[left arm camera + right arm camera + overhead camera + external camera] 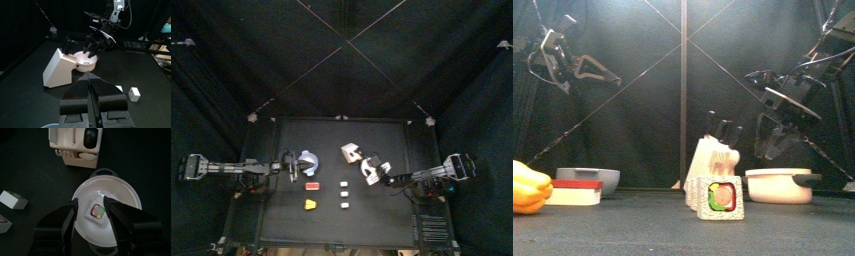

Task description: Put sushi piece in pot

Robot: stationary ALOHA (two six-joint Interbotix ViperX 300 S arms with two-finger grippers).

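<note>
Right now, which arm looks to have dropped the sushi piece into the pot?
Right. Its gripper hangs directly over the pot, with its jaws open and the sushi piece lying inside. The left gripper is off to the side, shut.

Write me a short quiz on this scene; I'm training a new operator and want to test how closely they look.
1. True or false: the right gripper hangs directly above the white round pot with side handles.
2. Multiple choice: the sushi piece with the green and red filling sits (A) on the table beside the pot, (B) inside the pot below the right gripper's jaws, (C) on top of the cream-coloured knife block.
3. Fill in: in its wrist view, the left gripper has its jaws ____.

Key: 1 true; 2 B; 3 shut.
</note>
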